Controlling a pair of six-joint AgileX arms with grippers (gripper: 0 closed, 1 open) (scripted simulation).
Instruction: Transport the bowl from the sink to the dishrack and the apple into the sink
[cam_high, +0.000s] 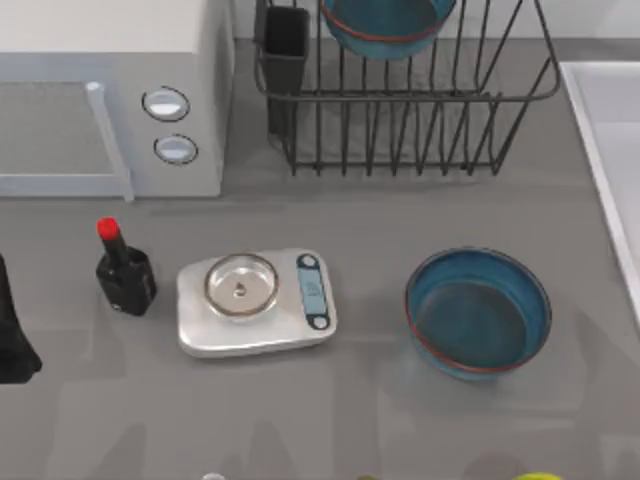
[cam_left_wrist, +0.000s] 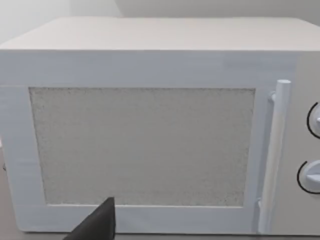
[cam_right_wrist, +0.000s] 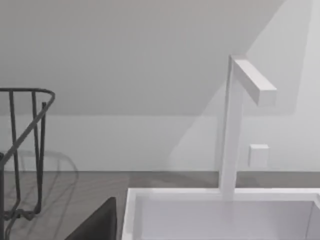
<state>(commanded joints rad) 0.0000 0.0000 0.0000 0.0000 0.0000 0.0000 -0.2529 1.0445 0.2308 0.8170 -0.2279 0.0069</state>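
A teal-blue bowl (cam_high: 385, 25) with a red-brown rim leans inside the black wire dishrack (cam_high: 420, 120) at the back. A second alike bowl (cam_high: 478, 312) stands upright on the grey table, right of centre. The white sink (cam_high: 610, 140) runs along the right edge; its basin (cam_right_wrist: 225, 215) lies close below the right wrist camera, beside the dishrack's end (cam_right_wrist: 22, 150). A dark part of my right gripper (cam_right_wrist: 100, 222) juts in by the sink's rim. My left arm (cam_high: 12, 335) is parked at the left edge, and a dark part of its gripper (cam_left_wrist: 97, 227) faces the microwave. The apple just peeks in at the bottom edge of the top view.
A white microwave (cam_high: 110, 110) fills the back left, its door (cam_left_wrist: 145, 145) close before the left wrist camera. A black bottle (cam_high: 125, 275) with a red cap and a silver scale (cam_high: 255, 302) stand on the left half. A white faucet (cam_right_wrist: 232, 125) rises behind the sink.
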